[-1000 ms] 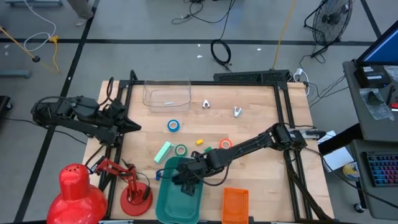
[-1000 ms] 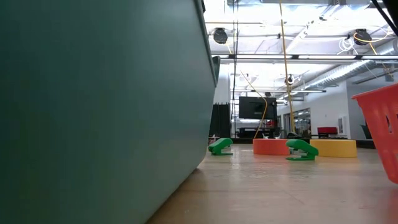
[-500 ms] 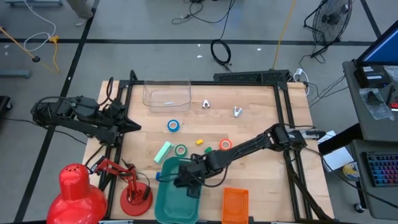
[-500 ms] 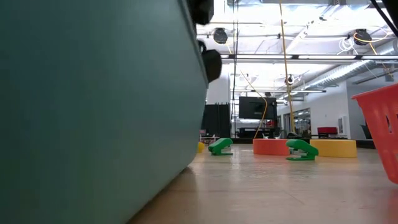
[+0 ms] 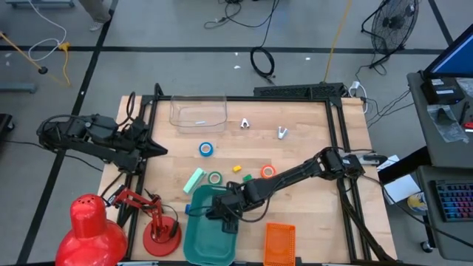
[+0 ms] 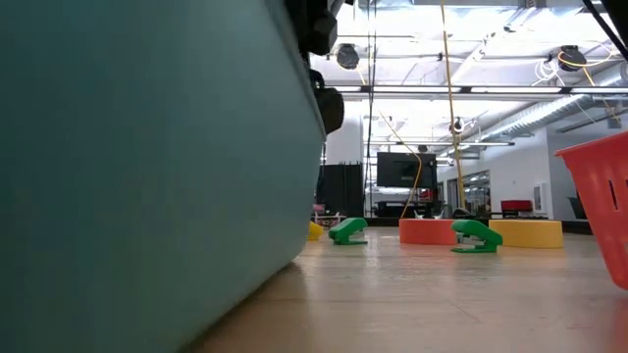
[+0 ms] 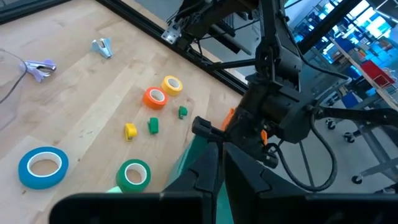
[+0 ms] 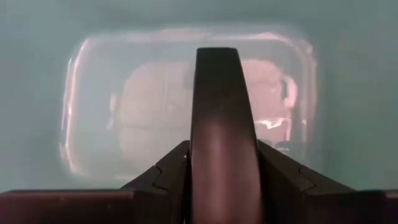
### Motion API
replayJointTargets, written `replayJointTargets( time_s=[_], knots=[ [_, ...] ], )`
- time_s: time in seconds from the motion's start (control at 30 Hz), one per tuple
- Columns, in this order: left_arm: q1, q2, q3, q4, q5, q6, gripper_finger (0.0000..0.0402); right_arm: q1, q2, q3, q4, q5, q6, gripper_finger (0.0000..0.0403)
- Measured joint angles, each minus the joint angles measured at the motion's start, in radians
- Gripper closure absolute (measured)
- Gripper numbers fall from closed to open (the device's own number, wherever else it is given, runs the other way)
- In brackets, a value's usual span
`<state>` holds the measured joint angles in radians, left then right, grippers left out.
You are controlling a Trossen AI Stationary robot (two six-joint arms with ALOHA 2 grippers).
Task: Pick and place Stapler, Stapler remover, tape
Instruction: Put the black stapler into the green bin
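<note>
Two dark arms are seen from above at a wooden table (image 5: 310, 133). The right claw (image 5: 220, 214) is lowered into a teal bin (image 5: 211, 247) near the table's front edge; nothing is seen between its fingers, and they are partly parted. The left claw (image 5: 159, 150) is held narrow and empty at the table's left edge. Tape rolls lie on the wood: the blue roll (image 5: 206, 149), the green roll (image 5: 214, 178), and the orange roll (image 5: 267, 171), all apart from the bin. A risk is judged: the bin may be dragged or tipped if its wall is snagged as the claw is lifted out.
</note>
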<state>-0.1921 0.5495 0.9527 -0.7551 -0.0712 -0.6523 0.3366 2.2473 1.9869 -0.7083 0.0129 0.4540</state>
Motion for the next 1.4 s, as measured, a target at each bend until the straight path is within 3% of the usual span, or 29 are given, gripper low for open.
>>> replayJointTargets(
  time_s=[0.17,0.57,0.77,1.03,1.4],
  knots=[
    [0.0,0.0,0.0,0.0,-0.012,0.013,0.0376,-0.004,-0.011,0.0,0.009,-0.032,0.005,0.0272],
    [0.0,0.0,0.0,-0.005,-0.023,0.023,0.0376,0.006,-0.011,-0.002,0.237,-0.066,0.039,0.0273],
    [0.0,0.0,0.0,-0.005,-0.026,0.023,0.0376,0.006,-0.012,-0.001,0.258,-0.056,0.065,0.0273],
    [0.0,0.0,0.0,-0.005,-0.026,0.022,0.0376,0.005,-0.013,0.0,0.237,0.037,0.091,0.0273],
    [0.0,0.0,0.0,-0.005,-0.028,0.021,0.0376,0.006,-0.009,0.0,0.166,0.005,0.097,0.0248]
  ],
)
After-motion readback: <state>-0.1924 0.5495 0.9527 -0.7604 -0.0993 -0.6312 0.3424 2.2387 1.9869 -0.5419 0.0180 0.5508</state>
